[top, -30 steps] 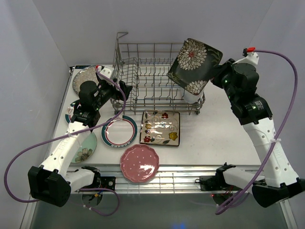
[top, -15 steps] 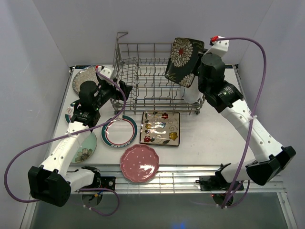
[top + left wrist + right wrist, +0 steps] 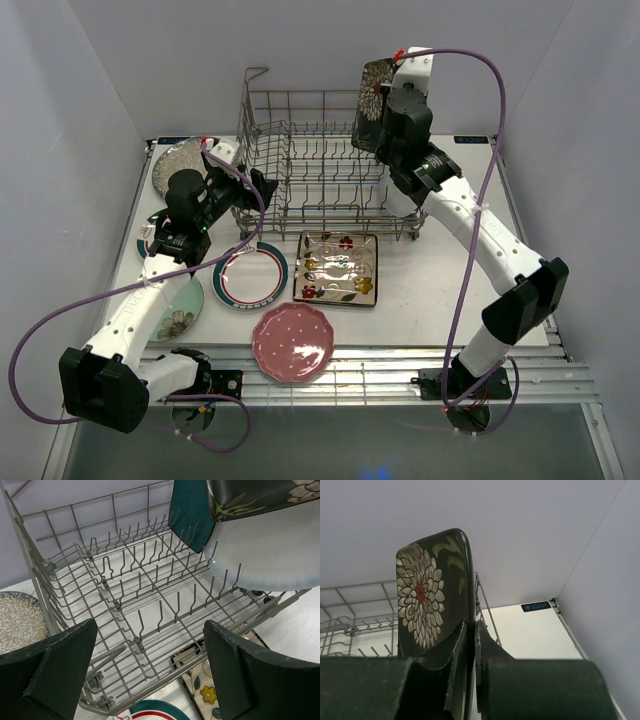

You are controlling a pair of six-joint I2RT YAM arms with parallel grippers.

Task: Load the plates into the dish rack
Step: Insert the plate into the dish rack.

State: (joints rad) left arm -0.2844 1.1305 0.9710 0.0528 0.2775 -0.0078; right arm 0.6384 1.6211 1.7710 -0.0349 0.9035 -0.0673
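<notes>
Clamping the black floral plate upright by its edge, the right claw stood over the rack at its right end; left claw — jaws wide apart — faced the rack, empty.

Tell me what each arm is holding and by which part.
The right tool pinches the black floral plate by its rim; the left tool is open, holding nothing.

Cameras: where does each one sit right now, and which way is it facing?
Top external: above and behind, looking down on the table, dish rack and plates; both arms show.
Left wrist: on the left arm, facing into the rack; the open left gripper frames the bottom.
Right wrist: on the right arm, facing the back wall; the right gripper pinches the black floral plate.
Shared: all three show rack and black plate.
</notes>
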